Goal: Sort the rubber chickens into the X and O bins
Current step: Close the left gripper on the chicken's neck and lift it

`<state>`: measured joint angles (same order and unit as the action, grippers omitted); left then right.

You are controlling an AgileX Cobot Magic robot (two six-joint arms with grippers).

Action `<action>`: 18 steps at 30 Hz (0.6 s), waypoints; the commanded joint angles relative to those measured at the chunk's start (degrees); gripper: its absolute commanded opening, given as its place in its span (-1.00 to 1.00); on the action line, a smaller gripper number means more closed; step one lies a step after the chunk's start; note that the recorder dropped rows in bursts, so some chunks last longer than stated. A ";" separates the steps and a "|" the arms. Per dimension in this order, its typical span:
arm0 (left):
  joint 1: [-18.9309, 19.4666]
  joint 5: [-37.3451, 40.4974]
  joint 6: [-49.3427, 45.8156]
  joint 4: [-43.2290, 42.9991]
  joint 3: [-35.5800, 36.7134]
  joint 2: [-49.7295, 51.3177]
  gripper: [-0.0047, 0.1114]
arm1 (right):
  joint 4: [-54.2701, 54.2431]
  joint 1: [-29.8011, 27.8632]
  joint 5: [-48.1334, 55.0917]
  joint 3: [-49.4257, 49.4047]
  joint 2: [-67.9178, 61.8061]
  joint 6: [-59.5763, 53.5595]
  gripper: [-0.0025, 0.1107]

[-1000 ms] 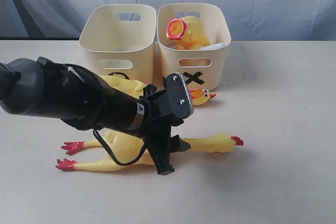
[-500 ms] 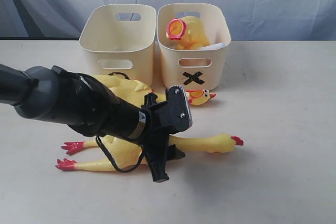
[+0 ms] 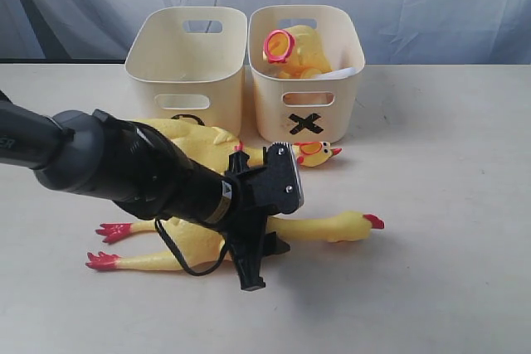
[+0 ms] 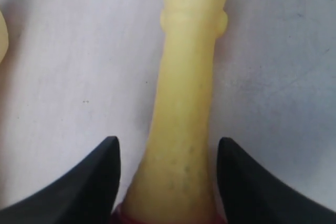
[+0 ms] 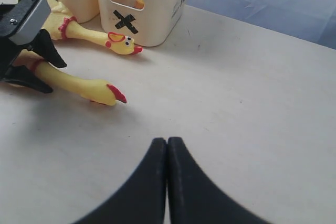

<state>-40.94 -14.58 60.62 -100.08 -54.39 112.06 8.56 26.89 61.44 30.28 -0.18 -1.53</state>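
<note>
One rubber chicken (image 3: 332,226) lies across the near table, head to the right and red feet to the left. My left gripper (image 3: 264,259) points down over its neck. In the left wrist view the yellow neck (image 4: 186,93) runs between the black fingertips (image 4: 107,156) of this gripper (image 4: 169,140), which is open, a thin gap on each side. A second chicken (image 3: 195,135) lies behind it, its head by the X bin (image 3: 332,113). A third chicken (image 3: 303,49) sits inside that bin. The O bin (image 3: 187,51) stands to its left, its mark mostly hidden. My right gripper (image 5: 167,141) is shut and holds nothing.
The two bins stand side by side at the back of the pale table, in front of a blue-grey curtain. My left arm (image 3: 124,167) crosses over the left half of both lying chickens. The right wrist view shows bare table (image 5: 247,87) around my right gripper.
My left arm has dropped and drawn slightly left, bringing its gripper lower around the near chicken's neck. The chickens and the bins have stayed where they were.
</note>
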 commanded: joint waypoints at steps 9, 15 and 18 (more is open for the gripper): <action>-0.38 0.45 0.47 0.13 0.09 0.88 -0.92 | -0.02 0.58 -0.31 -0.23 0.18 0.22 -0.96; -0.38 -0.97 3.39 0.13 0.09 -2.17 -0.92 | -0.02 0.58 -0.31 -0.23 0.18 0.22 -0.96; -0.88 -1.27 3.87 0.13 0.09 -4.17 -0.92 | -0.02 0.58 -0.31 -0.23 0.18 0.22 -0.96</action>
<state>-41.05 -14.83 63.38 -100.20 -54.51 110.23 8.56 27.19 61.44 30.28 -0.18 -1.53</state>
